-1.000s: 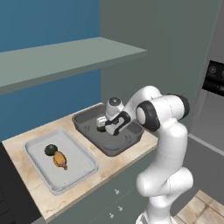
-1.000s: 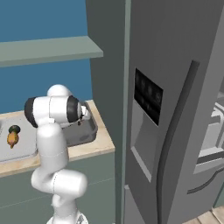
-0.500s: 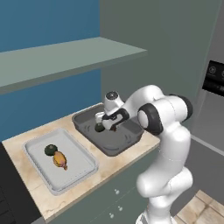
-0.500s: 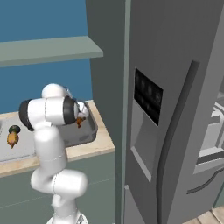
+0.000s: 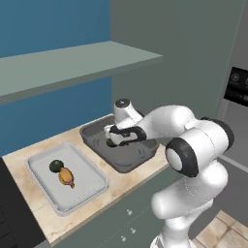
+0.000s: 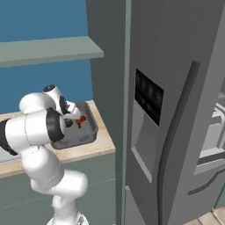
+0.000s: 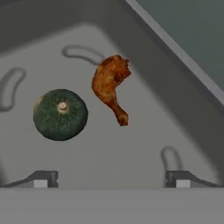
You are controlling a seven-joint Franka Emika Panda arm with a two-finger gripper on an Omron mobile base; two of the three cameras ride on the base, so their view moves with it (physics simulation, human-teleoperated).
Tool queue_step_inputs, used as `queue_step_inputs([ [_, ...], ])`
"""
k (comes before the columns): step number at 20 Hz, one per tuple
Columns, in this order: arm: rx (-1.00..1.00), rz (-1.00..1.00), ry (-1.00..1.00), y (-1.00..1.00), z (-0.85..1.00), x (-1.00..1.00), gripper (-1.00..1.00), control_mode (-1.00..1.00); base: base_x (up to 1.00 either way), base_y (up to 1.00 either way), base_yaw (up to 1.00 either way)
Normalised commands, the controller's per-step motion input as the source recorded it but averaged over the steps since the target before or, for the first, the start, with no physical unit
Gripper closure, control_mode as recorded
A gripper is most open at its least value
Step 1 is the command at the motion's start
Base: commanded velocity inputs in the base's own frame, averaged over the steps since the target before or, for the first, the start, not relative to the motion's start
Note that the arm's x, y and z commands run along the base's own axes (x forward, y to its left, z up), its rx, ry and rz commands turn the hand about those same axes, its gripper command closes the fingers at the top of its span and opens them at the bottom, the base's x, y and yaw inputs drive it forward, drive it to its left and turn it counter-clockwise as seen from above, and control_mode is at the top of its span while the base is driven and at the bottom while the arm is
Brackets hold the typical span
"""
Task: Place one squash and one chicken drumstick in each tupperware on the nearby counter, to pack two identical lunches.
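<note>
With jaws spread wide and nothing between them, gripper (image 7: pixel 111 177) hangs over dark tupperware (image 5: pixel 127 160). Squash (image 7: pixel 60 114) and drumstick (image 7: pixel 110 85) lie inside, near each other, apart. Pale tupperware (image 5: pixel 92 189) on counter (image 5: pixel 29 155) holds other pair. Squash likely firm, round, prone to rolling: pinch across middle. Drumstick likely light, slick: grasp plump end.

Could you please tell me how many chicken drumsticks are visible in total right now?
2: a golden-orange drumstick beside a squash in the pale tupperware, and a reddish drumstick in the dark tupperware under the gripper.
</note>
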Motion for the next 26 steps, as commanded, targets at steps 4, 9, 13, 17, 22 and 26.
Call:
queue_step_inputs([
  [4, 0.00, -0.04, -0.06, 0.07, 0.00, -1.00, -1.00, -1.00, 0.00, 0.00, 0.00],
  [9, 0.00, -0.01, -0.26, 0.14, 0.00, -1.00, -1.00, -1.00, 0.00, 0.00, 0.00],
  [13, 0.00, 0.00, -0.36, 0.10, 0.17, -1.00, -1.00, -1.00, 0.00, 0.00, 0.00],
  [17, -0.02, 0.00, -0.28, 0.05, 0.54, -0.97, -1.00, -1.00, 0.00, 0.00, 0.00],
  [22, 0.00, 0.00, -0.11, 0.00, 0.12, -0.24, -1.00, -1.00, 0.00, 0.00, 0.00],
  [26, 0.00, 0.00, 0.00, 0.00, 0.00, 0.00, -1.00, -1.00, 0.00, 0.00, 0.00],
])
